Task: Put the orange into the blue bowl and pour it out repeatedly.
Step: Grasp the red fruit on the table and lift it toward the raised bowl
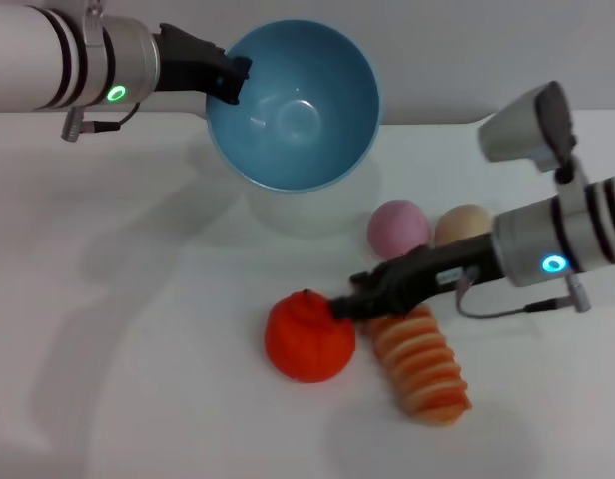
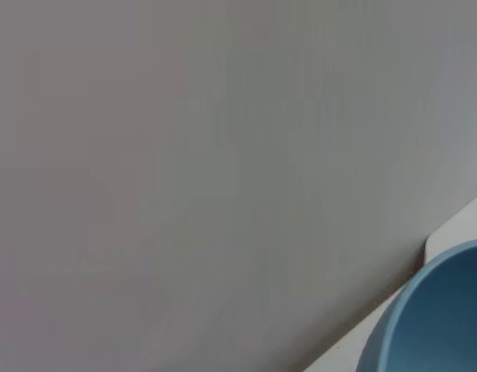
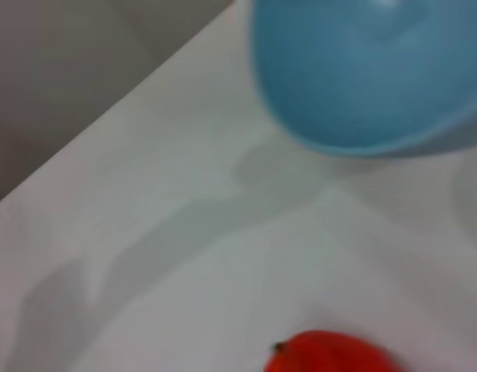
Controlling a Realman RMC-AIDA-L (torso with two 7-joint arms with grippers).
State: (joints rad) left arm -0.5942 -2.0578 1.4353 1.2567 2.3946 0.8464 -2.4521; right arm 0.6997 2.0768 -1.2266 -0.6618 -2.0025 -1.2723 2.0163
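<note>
White tabletop point(image 1: 138, 379) under a grey wall fills the head view.

Left gripper point(image 1: 228, 80) is above the far edge of the tabletop, its jaws clamped on the rim of the blue bowl point(image 1: 293, 105). Bowl is held off the surface and tipped so that its open mouth faces the camera; its inside shows nothing in it, and its shadow falls on the tabletop beneath. Left wrist view catches only a piece of the bowl's wall point(image 2: 440, 318) against the grey wall.

Orange point(image 1: 309, 337) rests on the tabletop toward the near edge, about midway across, stem nub up. Right gripper point(image 1: 349, 307) is low at the orange's right side, touching it; its jaws are part open, not closed on the fruit.

Ridged bread piece point(image 1: 422, 364) lies just right of the orange, under the right gripper. Pink ball point(image 1: 397, 228) and tan ball point(image 1: 465, 226) sit side by side behind it.
</note>
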